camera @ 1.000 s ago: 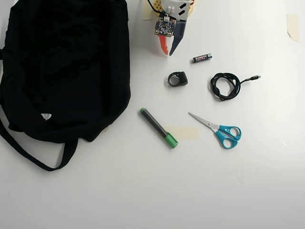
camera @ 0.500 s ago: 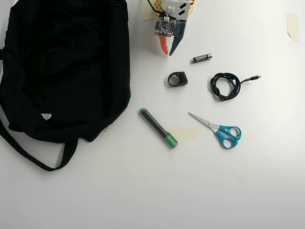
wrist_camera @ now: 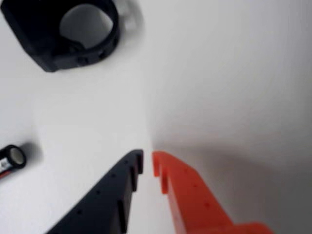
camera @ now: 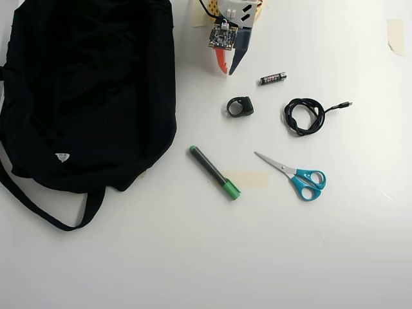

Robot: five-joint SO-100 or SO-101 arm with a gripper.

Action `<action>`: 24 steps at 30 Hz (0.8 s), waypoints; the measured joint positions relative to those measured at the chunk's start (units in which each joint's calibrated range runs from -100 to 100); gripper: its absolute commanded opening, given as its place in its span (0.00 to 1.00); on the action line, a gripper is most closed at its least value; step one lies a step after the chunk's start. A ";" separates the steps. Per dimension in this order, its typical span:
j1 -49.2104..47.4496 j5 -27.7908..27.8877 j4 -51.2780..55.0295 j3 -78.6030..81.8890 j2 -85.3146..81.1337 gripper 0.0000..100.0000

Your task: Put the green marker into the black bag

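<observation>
The white table [camera: 193,257] carries everything. The black bag [camera: 84,90] fills its far left corner in the overhead view, soft and crumpled, with a small white logo mark near its lower edge and a long strap looping out toward the left edge of the table.

The arm reaches in from the far edge, near the middle. Its gripper [camera: 227,70] has one orange finger and one dark finger, and in the wrist view the gripper [wrist_camera: 147,161] shows the two tips almost together with only a thin slit between them, holding nothing.

The green marker [camera: 214,172] lies near the table's centre, diagonal, with its green cap toward the near right and its small green end toward the bag. It is well apart from the jaws, on the near side of them, and it does not show in the wrist view. It lies just beside the bag's right edge without touching it, and its cap end rests by a strip of pale tape [camera: 248,178].

The scissors [camera: 295,176] with blue handles lie right of the marker. A coiled black cable [camera: 304,116] sits toward the right edge. A black ring-shaped part [camera: 240,106] lies between the jaws and the marker. A small battery [camera: 273,78] lies just right of the fingertips.
</observation>
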 measured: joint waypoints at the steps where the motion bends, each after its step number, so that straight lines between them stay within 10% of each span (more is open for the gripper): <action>1: 0.00 -0.05 0.09 -0.16 0.00 0.03; 24: 0.00 -0.39 -3.26 -6.13 8.05 0.02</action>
